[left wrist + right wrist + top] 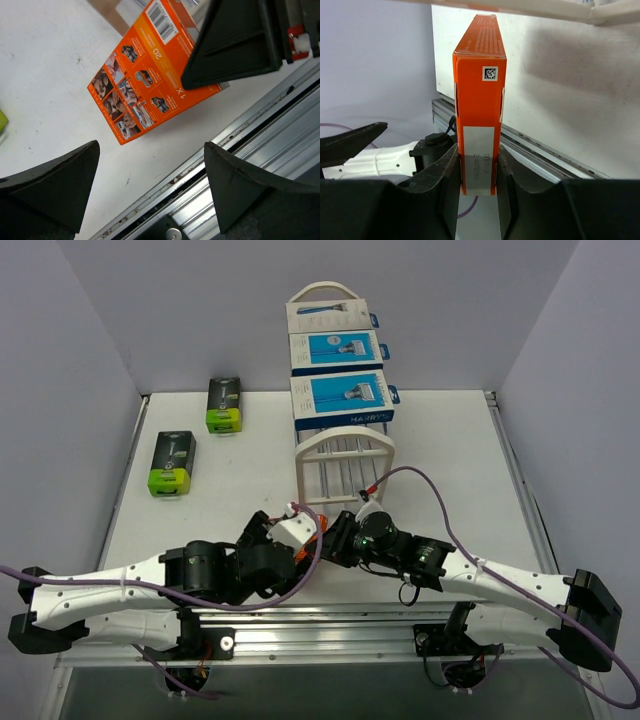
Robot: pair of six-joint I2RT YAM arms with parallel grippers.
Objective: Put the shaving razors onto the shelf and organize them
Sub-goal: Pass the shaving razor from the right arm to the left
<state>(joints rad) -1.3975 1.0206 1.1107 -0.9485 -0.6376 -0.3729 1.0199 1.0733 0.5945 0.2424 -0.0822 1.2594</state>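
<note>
An orange razor box (479, 90) stands on edge between the fingers of my right gripper (479, 175), which is shut on its lower end. In the left wrist view the same orange box (145, 80) hangs tilted above the table with a black right finger (235, 40) across it. My left gripper (150, 185) is open and empty just beside the box, over the table's near edge. From above, both grippers, left (300, 527) and right (337, 536), meet in front of the shelf (345, 450). Three blue-and-white razor boxes (338, 348) sit on its tiers. Two black-and-lime boxes (224, 403) (172, 462) lie at the left.
A metal rail (240, 145) runs along the table's near edge under my left gripper. Purple cables (420, 480) loop off both wrists. A cream shelf bar (520, 6) crosses just above the orange box. Grey walls close the table on three sides.
</note>
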